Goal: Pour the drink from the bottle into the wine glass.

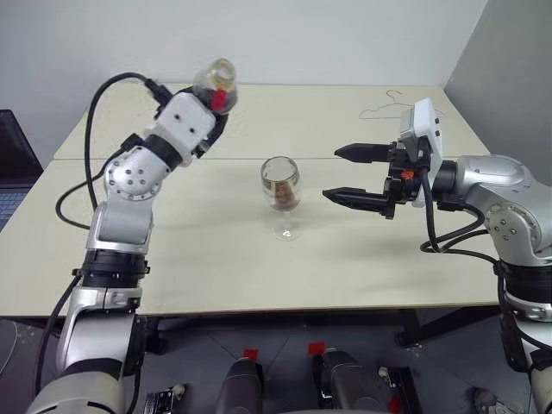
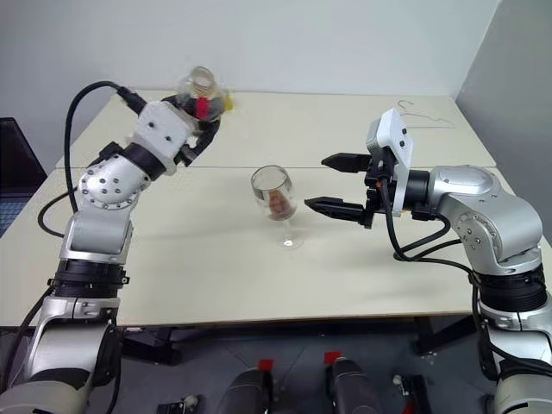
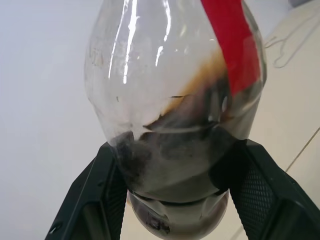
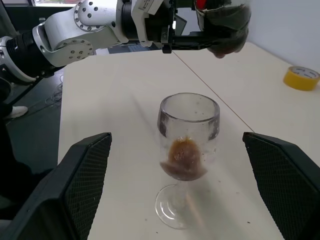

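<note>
Left wrist view gets right up on the bottle (image 3: 175,115): you can see the 2 black fingers (image 3: 95,200) clamped on either side of its clear body, dark drink (image 3: 175,160) pooled in the part between them, and the red strip (image 3: 232,45) running up the side. The eye views don't give you any of that liquid detail; there the left gripper (image 1: 211,103) just holds the bottle up in the air over the far left of the worktop (image 1: 216,259), well apart from the wine glass (image 1: 281,194). The right wrist view adds a roll of yellow tape (image 4: 301,78) lying on the worktop off to the side, plus a straight-on look into the glass, with a bit of brown drink sitting in the bottom of the bowl. The right gripper (image 1: 358,177) has its fingers spread wide, holding nothing, pointing at the glass from just beside it without touching. Glass stands upright near the middle of the worktop.
</note>
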Controlling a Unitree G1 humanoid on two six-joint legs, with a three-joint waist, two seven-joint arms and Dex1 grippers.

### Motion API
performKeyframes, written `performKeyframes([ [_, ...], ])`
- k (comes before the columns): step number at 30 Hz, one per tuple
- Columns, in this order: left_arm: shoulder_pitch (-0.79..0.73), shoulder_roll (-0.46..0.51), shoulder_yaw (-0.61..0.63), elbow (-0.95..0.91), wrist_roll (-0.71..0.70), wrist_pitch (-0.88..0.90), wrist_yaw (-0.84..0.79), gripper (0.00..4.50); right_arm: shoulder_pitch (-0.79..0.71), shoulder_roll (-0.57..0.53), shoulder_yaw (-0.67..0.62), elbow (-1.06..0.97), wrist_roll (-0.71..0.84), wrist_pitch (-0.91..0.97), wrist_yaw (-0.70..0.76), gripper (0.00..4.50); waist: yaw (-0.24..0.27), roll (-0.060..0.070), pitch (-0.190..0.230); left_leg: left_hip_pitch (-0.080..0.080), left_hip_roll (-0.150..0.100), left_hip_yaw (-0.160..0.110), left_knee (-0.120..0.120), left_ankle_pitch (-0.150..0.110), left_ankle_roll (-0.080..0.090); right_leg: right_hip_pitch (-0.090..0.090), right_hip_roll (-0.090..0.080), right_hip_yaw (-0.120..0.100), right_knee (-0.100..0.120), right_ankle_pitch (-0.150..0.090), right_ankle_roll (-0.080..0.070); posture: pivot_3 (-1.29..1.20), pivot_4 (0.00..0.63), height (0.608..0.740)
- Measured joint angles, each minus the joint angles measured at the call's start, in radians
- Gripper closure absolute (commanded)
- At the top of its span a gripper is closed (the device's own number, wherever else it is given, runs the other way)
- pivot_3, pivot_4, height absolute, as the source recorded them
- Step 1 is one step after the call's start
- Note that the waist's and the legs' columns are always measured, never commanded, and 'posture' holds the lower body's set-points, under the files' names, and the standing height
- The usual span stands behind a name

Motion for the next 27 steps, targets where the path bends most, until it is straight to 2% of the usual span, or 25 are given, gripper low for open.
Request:
performKeyframes([
  [6, 0.102, -0.039, 0.129, -0.045, -0.121, 0.261, 0.046, 1.68, -0.001, 0.008, 0.0, 0.027, 0.004, -0.022, 0.022, 0.0, 0.002, 0.0, 0.0, 0.001, 0.0, 0.0, 0.001, 0.001, 0.001, 0.001, 0.0, 0.0, 0.002, 0.0, 0.0, 0.0, 0.15, 0.74],
  [11, 0.167, -0.098, 0.207, -0.063, -0.217, 0.39, 0.09, 1.68, -0.024, 0.013, 0.003, 0.039, 0.002, -0.03, 0.032, 0.0, 0.003, 0.0, 0.0, 0.001, 0.0, -0.001, 0.001, 0.001, 0.001, 0.001, 0.0, 0.0, 0.001, 0.0, 0.0, 0.0, 0.15, 0.74],
  [19, 0.278, -0.161, 0.239, -0.03, -0.244, 0.339, 0.16, 1.68, -0.026, 0.017, 0.028, 0.04, -0.002, -0.032, 0.05, 0.0, 0.004, 0.0, 0.0, 0.001, 0.0, -0.001, 0.001, 0.001, 0.001, 0.0, 0.0, 0.0, 0.001, 0.0, 0.0, 0.0, 0.15, 0.74],
  [27, 0.304, -0.209, 0.226, 0.023, -0.241, 0.247, 0.2, 1.68, -0.038, 0.02, 0.04, 0.04, -0.004, -0.032, 0.065, 0.0, 0.005, 0.0, 0.0, 0.0, -0.001, -0.001, 0.0, 0.001, 0.001, 0.0, 0.0, 0.0, 0.0, 0.0, 0.0, 0.0, 0.15, 0.74],
])
